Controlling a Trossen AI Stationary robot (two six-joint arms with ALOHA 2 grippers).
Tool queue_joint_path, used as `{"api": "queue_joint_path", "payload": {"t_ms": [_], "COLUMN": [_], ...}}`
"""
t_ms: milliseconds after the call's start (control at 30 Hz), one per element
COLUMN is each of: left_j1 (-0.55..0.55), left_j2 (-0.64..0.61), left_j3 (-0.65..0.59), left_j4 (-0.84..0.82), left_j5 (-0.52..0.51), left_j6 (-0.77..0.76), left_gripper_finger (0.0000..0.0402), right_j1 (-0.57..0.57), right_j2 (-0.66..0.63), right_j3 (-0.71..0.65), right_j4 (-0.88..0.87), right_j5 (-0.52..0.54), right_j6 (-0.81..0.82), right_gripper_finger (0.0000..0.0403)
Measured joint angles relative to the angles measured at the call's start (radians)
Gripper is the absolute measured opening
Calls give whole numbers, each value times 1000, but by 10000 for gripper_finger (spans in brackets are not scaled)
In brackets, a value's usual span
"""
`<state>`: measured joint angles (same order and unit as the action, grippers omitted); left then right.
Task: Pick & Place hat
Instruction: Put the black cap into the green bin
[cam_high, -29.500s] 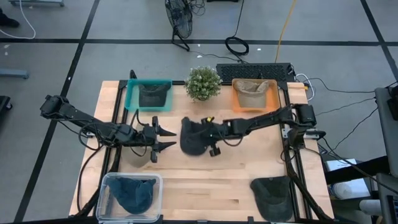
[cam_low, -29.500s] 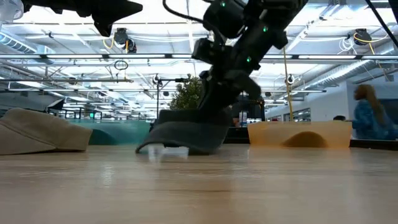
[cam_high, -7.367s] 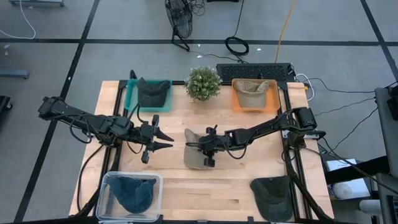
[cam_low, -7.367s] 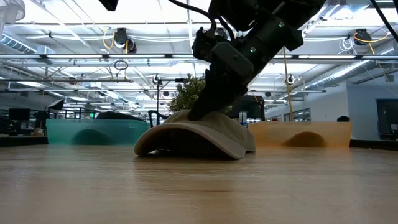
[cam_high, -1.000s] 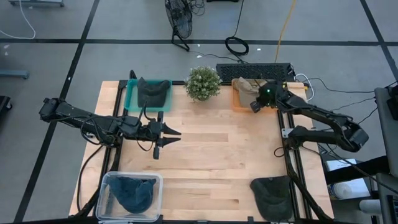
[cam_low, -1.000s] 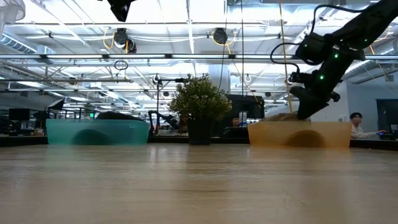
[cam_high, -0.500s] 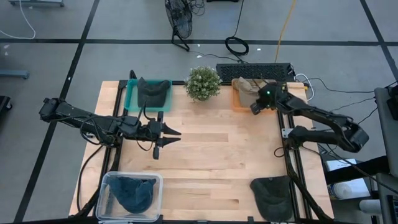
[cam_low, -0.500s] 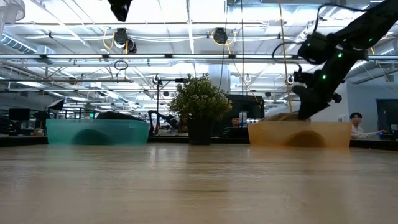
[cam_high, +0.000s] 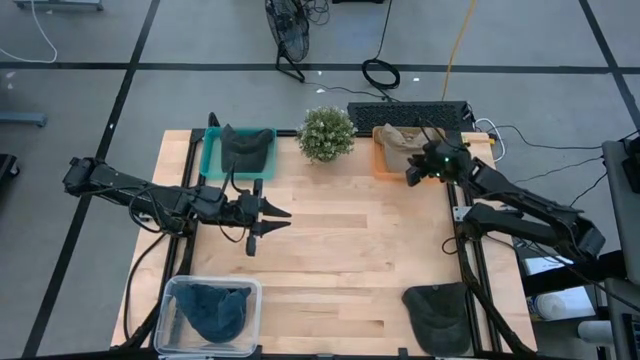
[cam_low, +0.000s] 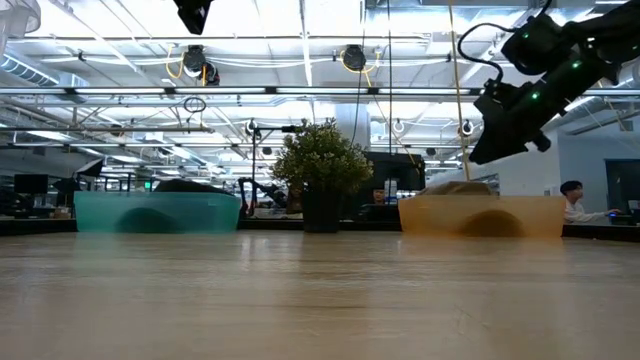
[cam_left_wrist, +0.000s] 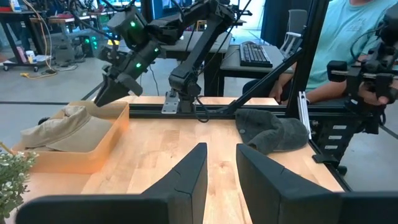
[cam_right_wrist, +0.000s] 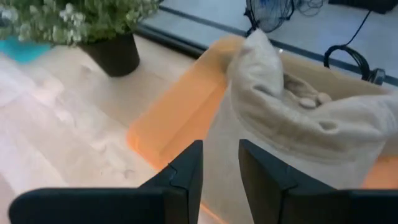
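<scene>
A tan hat (cam_high: 402, 140) lies heaped in the orange bin (cam_high: 381, 166) at the table's far right; in the right wrist view the tan hat (cam_right_wrist: 292, 106) rests on the orange bin's (cam_right_wrist: 180, 118) contents. My right gripper (cam_high: 410, 174) hangs open above the bin's near rim, clear of the hat, and also appears as my right gripper (cam_low: 482, 152) in the low view. My left gripper (cam_high: 272, 216) waits open over the table's left middle. A dark hat (cam_high: 436, 316) lies flat at the near right corner.
A teal bin (cam_high: 213, 160) holding a dark hat (cam_high: 243, 150) stands at the far left. A potted plant (cam_high: 326, 133) stands between the two bins. A clear tub (cam_high: 170, 318) with a blue-grey hat (cam_high: 212, 312) sits near left. A person sits beyond the right edge.
My right gripper has risen and moved from over the table's middle to above the orange bin. The hat it held is now in the bin.
</scene>
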<state>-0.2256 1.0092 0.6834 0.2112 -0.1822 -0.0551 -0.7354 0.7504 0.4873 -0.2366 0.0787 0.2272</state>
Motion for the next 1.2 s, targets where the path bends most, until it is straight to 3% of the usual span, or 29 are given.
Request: {"api": "queue_joint_path", "payload": {"t_ms": [233, 400, 500, 667, 833, 933, 1067, 1200], "left_j1": [0, 0, 0, 0, 0, 0, 0, 0], "left_j2": [0, 0, 0, 0, 0, 0, 1, 1], "left_j3": [0, 0, 0, 0, 0, 0, 0, 0], "left_j4": [1, 2, 2, 2, 2, 1, 2, 2], "left_j5": [0, 0, 0, 0, 0, 0, 0, 0], "left_j6": [-2, -2, -2, -2, -2, -2, -2, -1], "left_gripper_finger": [95, 95, 95, 95, 95, 95, 95, 95], "right_j1": [42, 153, 262, 523, 743, 835, 949, 1074], "right_j2": [-6, -6, -4, 22, 109, 169, 242, 287], "right_j3": [8, 48, 96, 177, 296, 366, 425, 449], "right_j4": [-58, -191, -296, -354, -517, -643, -784, -848], "right_j5": [-3, -45, -110, -123, 74, 131, 98, -43], "right_j6": [-29, -67, -74, -79, -78, -29, 83, 252], "right_gripper_finger": [93, 93, 93, 93, 93, 93, 93, 93]}}
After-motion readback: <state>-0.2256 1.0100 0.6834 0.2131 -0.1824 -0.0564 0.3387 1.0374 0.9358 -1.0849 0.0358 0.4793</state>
